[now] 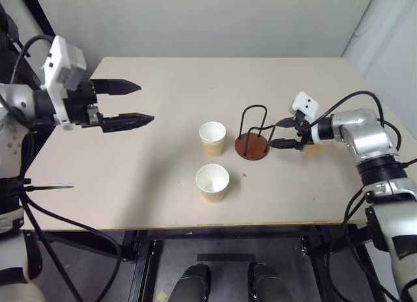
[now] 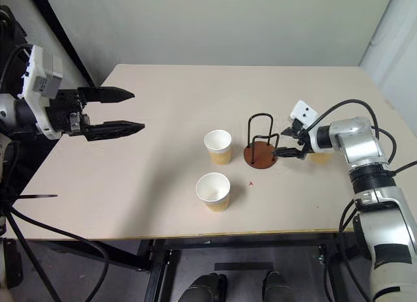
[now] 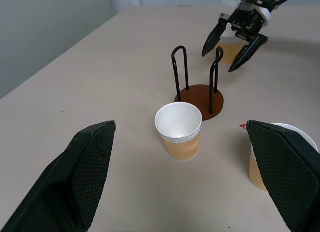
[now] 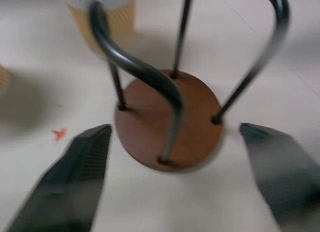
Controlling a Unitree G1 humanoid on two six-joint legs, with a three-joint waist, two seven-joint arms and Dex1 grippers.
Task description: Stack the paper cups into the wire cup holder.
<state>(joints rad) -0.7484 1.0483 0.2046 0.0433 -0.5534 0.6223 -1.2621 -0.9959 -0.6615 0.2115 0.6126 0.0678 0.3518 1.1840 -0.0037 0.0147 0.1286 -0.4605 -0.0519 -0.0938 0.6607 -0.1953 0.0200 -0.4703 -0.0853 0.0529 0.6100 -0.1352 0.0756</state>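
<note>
Right wrist view looks into the wire cup holder (image 4: 170,122), its rust-brown base bare between the black loops (no cup inside). Two paper cups (image 1: 212,137) (image 1: 212,182) stand empty on the beige table (image 1: 130,171); a third (image 3: 231,49) sits behind the right gripper (image 1: 277,134), whose spread fingers hold nothing. Left gripper (image 1: 133,104) hovers, wide apart, empty.

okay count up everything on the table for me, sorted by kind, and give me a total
Paper cups: 3, one left of the holder, one nearer the front edge, one behind the right gripper
Wire cup holder: 1, no cup in it
Total: 4
</note>
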